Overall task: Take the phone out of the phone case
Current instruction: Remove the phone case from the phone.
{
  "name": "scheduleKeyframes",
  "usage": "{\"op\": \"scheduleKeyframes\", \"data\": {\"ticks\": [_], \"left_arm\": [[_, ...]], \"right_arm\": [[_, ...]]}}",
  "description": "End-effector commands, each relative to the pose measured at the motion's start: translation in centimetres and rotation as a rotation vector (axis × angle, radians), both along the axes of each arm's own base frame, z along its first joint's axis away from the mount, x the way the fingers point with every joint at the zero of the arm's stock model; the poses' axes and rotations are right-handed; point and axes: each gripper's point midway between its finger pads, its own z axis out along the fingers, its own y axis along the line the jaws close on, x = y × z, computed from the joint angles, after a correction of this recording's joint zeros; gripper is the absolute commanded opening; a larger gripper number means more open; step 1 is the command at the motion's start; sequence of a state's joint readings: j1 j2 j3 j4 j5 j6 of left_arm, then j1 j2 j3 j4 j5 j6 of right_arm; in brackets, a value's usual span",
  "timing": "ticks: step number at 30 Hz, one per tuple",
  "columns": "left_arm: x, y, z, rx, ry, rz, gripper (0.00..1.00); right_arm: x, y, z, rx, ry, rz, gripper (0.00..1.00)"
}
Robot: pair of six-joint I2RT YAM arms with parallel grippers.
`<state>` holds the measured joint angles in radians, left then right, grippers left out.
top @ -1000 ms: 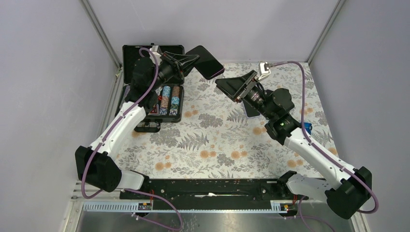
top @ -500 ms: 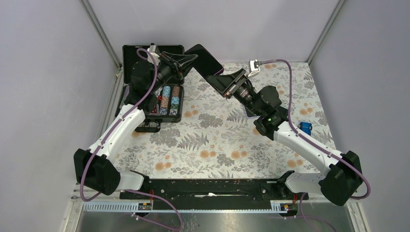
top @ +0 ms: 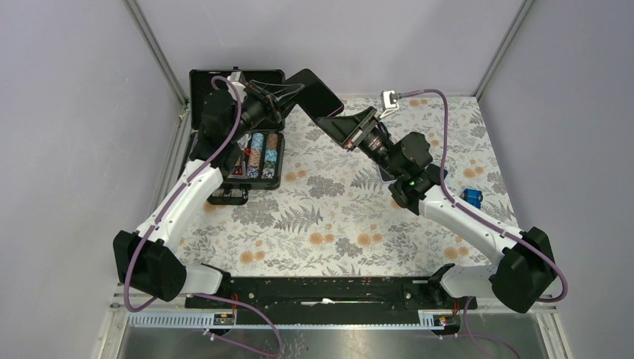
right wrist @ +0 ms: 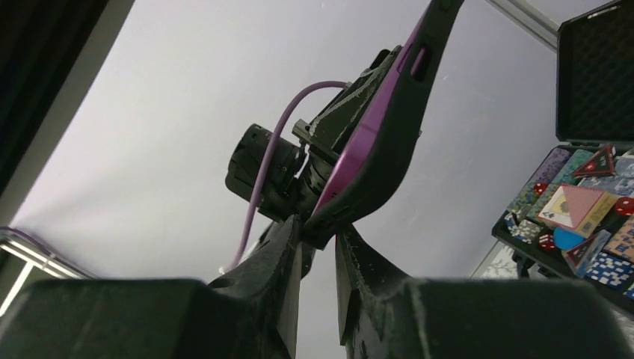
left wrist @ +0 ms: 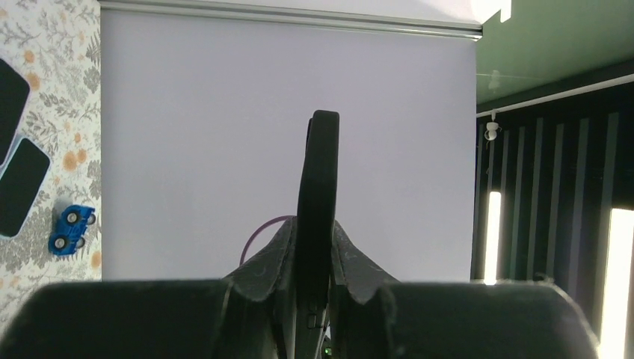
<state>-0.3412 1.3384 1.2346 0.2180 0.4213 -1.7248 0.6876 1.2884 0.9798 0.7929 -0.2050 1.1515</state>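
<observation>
The right pincer has swung in from mid-table to the lifted cased phone, and its fingers have drawn in from wide apart to a narrow gap. The left pincer is where it was, clamped on the same phone.

From the right wrist, the right pincer's fingers stand one on each face of the phone's lower corner. They look pressed to it, with the purple rim of the case running up and away from the tips. The left pincer's black body sits further along that same edge, on the far side of the phone from the right pincer.

From the left wrist, the phone stands edge-on between the left pincer's fingers, squeezed tight and reaching well past the tips.

The phone hangs in the air between the two pincers, clear of the floral cloth. Below the left pincer lies an open black chip case. Behind the right pincer, well apart from it, sits a blue toy car, with two dark slabs flat on the cloth nearby
</observation>
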Motion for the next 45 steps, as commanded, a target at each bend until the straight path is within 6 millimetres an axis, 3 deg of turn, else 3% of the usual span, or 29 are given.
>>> {"op": "scheduleKeyframes", "data": {"ticks": [1, 9, 13, 20, 28, 39, 45], "left_arm": [[-1.7, -0.4, 4.2, -0.095, -0.005, -0.073, 0.00], [-0.9, -1.1, 1.7, -0.161, 0.149, -0.128, 0.00], [-0.6, -1.0, 1.1, -0.207, 0.180, -0.136, 0.00], [-0.5, -0.5, 1.1, -0.224, 0.180, -0.114, 0.00], [-0.5, 0.4, 2.0, -0.235, 0.156, -0.089, 0.00], [-0.9, 0.8, 2.3, -0.236, 0.148, -0.082, 0.00], [-0.8, 0.8, 2.1, -0.247, 0.149, -0.086, 0.00]], "right_arm": [[-1.3, 0.9, -1.5, -0.115, -0.152, 0.032, 0.14], [-1.4, 1.9, -7.0, -0.205, -0.102, 0.083, 0.08], [-1.1, 1.9, -10.1, -0.219, -0.027, 0.082, 0.08], [-0.4, 1.9, -13.5, -0.270, 0.089, 0.072, 0.09], [0.5, 1.4, -15.2, -0.237, 0.166, 0.047, 0.09], [0.4, 1.1, -15.8, -0.272, 0.122, 0.044, 0.15], [0.5, 1.0, -15.2, -0.221, 0.171, 0.053, 0.33]]}}
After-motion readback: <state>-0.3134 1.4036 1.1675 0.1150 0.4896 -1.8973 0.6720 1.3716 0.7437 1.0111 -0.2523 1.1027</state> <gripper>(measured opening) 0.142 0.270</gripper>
